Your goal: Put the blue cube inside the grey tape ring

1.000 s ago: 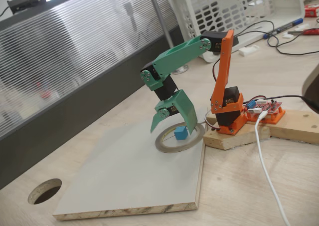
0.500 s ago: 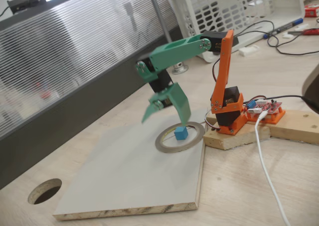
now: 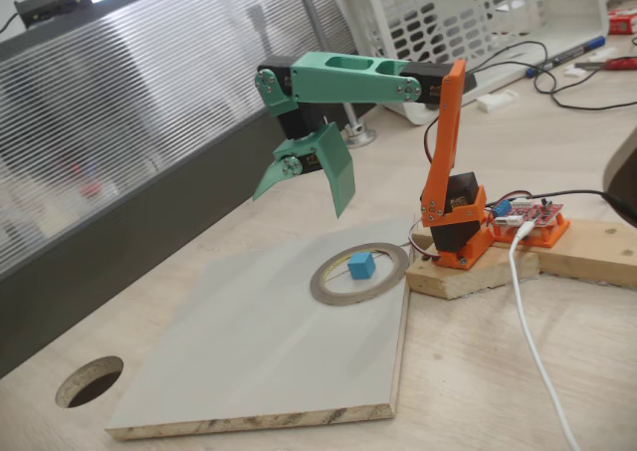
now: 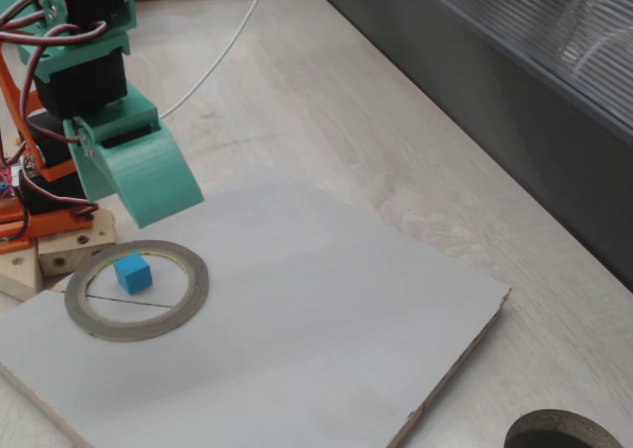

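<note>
From my station I saw the pale wooden desk (image 3: 557,371) spread across both fixed views, with a dark ribbed partition (image 3: 149,122) running along the upper left of one and the upper right of the other. A white wire basket (image 3: 468,13) stood at the top of the frame, and a round hole (image 3: 90,381) was cut through the desktop at lower left. On the desk lay a light grey board (image 3: 259,351), its raw edge facing the camera. The arm's orange base sat on a small wooden block (image 3: 478,272) at centre right, beside a red circuit board (image 3: 537,217) and a white cable (image 3: 532,341). The green gripper (image 3: 299,177) hung well above the board, its jaws spread wide and holding nothing. Below it the grey tape ring (image 3: 328,284) lay flat on the board's far corner, wide and thin, with a pale inner edge. The blue cube (image 3: 360,265), tiny, matte and sky-blue, rested inside the ring, off-centre toward the arm's base (image 4: 133,273).
</note>
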Robot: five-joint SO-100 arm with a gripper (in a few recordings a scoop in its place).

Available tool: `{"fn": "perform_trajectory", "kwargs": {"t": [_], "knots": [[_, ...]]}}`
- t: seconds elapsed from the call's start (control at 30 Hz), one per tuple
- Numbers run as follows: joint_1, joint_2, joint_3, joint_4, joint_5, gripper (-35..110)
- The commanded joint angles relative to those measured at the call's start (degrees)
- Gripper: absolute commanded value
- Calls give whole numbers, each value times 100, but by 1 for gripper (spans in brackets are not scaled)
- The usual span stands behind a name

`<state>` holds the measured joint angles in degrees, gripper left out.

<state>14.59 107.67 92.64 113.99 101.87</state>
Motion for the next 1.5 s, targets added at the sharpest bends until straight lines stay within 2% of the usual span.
{"fn": "perform_trajectory", "kwargs": {"t": [0.0, 0.17, 0.27, 0.73, 0.83, 1.47], "knots": [[105, 79, -9, 149, 79, 106], [44, 114, 422, 149, 26, 104], [44, 167, 501, 149, 26, 94], [105, 185, 448, 141, 70, 11], [105, 185, 448, 141, 70, -2], [105, 79, 536, 141, 70, -1]]}}
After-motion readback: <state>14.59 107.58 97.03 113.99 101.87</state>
